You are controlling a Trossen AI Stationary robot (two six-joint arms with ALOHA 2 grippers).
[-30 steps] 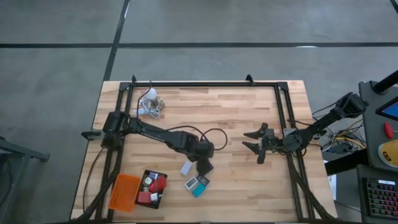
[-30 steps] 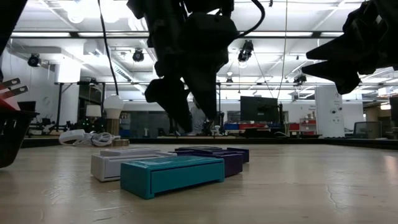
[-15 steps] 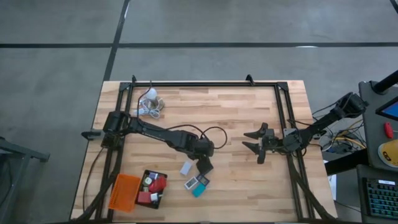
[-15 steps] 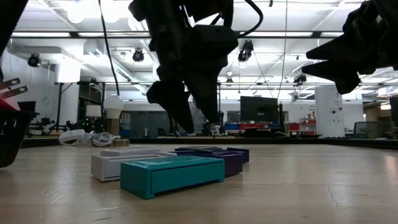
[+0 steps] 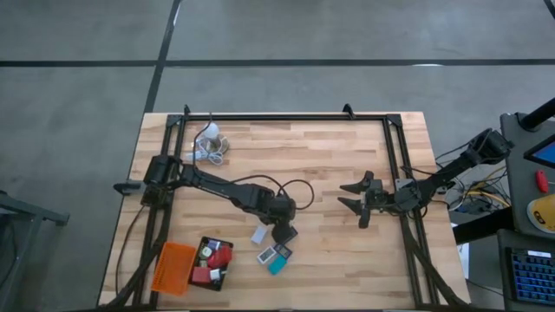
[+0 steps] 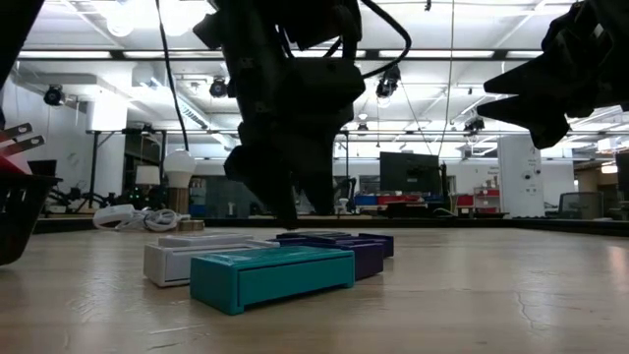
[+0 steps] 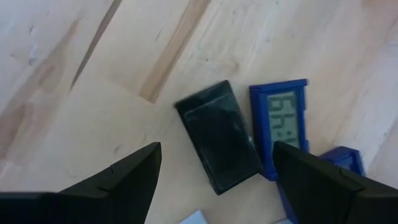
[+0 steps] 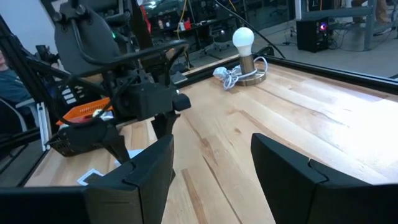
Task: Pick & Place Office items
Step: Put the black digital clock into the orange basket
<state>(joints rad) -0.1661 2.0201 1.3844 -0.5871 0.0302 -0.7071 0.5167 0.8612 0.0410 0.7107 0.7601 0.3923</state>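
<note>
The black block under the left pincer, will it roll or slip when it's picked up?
The black block looks flat and boxy, so it probably won't roll. Its top seems smooth and a little glossy, so it might slip. It lies close beside a blue piece, which a push could nudge.

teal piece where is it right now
In the high view the teal piece lies near the table's front edge, right of the black tray, just below the open left end effector.

Table layout, seen from above.
Two trays (image 5: 173, 269) at front-left corner, loose office items (image 5: 273, 256) just right of them, bulb (image 5: 211, 132) rear-left, right gripper (image 5: 354, 198) mid-right.
</note>
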